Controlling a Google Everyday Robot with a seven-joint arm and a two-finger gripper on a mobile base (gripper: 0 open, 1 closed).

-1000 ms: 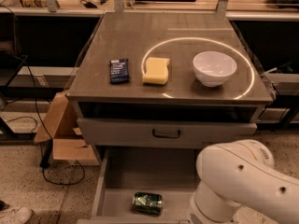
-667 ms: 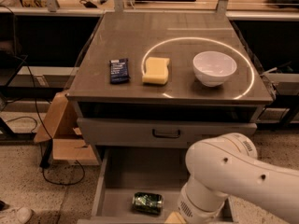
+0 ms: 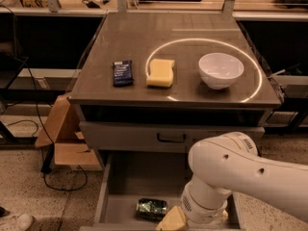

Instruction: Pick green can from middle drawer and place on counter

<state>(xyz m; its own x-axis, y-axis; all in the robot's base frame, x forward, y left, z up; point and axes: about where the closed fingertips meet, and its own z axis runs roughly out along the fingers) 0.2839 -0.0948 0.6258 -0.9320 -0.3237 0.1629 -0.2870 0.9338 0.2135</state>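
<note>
End effector (image 3: 172, 221) low over middle drawer (image 3: 137, 182) | green can (image 3: 151, 209) just beside

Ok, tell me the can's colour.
Green can: mottled green, pale flecks, camera view; gripper beside it.

Robot arm (image 3: 231, 172): smooth white rounded shell with a bulbous joint housing, which bears two small dark round recesses and a faint grey marking near its top. It narrows to a short cylindrical segment with a patch of fine dark perforations. Gripper (image 3: 172, 221): pale yellow-tan part at the bottom edge of the view, just below that segment.
</note>
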